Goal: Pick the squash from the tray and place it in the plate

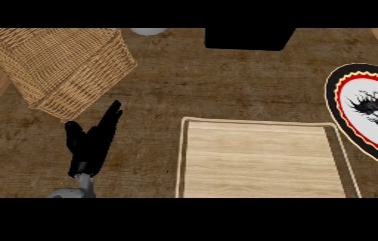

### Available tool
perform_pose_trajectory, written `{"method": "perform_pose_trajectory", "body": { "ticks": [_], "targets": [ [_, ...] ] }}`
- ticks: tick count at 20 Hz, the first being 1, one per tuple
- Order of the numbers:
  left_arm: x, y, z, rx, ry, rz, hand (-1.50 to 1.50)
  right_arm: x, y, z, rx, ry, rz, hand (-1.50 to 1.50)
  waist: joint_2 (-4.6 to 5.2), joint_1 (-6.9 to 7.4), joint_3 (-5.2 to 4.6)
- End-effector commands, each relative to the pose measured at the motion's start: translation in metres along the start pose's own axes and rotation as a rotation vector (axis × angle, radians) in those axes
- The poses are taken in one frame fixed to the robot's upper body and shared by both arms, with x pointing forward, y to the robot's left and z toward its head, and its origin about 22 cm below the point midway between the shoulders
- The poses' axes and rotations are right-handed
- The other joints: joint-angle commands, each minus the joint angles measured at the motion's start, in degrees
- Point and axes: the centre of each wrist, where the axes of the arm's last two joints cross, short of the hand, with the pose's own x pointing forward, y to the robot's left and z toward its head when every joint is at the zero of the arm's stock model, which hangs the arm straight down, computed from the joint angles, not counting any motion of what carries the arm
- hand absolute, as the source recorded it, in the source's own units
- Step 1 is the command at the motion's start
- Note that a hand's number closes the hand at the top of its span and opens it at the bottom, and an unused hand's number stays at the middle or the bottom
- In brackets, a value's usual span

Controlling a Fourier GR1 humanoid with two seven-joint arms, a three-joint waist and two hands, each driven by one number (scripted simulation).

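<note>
Counter (184,75): brown, mottled top, seen from steeply above.

Basket (63,67): woven wicker, at upper left, tilted, its corner reaching down toward the left hand.

Left hand (90,144): black, shown at lower left on a grey forearm. Fingers are held straight and close together, pointing up and to the right; the thumb stands apart on the left. Nothing is held. It lies just below the basket's lower corner and left of the tray, apart from both.

White object (148,31): rounded, cut off by the top edge, near the basket's upper right.

Black block (247,38): dark box at top centre-right.

Tray (258,160): pale wood with a raised rim, at lower centre to right. No squash can be seen on its visible surface.

Plate (354,107): at the right edge, partly cut off; black rim, red and yellow scalloped band, white centre with a black mark. Its lower left edge is just beside the tray's upper right corner.

Squash: cannot be found anywhere in view.

Right hand: not shown.
</note>
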Motion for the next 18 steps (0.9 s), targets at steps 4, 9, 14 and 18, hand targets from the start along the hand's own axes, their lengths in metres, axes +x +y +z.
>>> {"method": "perform_pose_trajectory", "body": {
  "ticks": [4, 9, 14, 18],
  "targets": [
    [-0.005, -0.008, -0.003, -0.023, 0.049, 0.002, 0.00, -0.020, 0.024, 0.009, 0.260, 0.116, 0.127, -1.50, 1.04, 1.55, -0.03],
    [-0.009, -0.009, 0.001, -0.032, 0.053, 0.010, 0.00, -0.005, 0.032, -0.015, 0.266, 0.037, -0.059, -1.50, 0.73, 1.18, -0.02],
    [-0.009, -0.010, -0.002, -0.008, 0.052, 0.022, 0.00, -0.008, 0.028, -0.016, 0.134, -0.024, -0.310, -1.50, 0.74, 0.26, 0.05],
    [-0.008, -0.006, 0.001, -0.004, 0.036, -0.008, 0.00, -0.011, -0.002, -0.017, 0.072, 0.024, -0.407, -1.50, 0.54, -0.20, -0.04]
  ]
}}
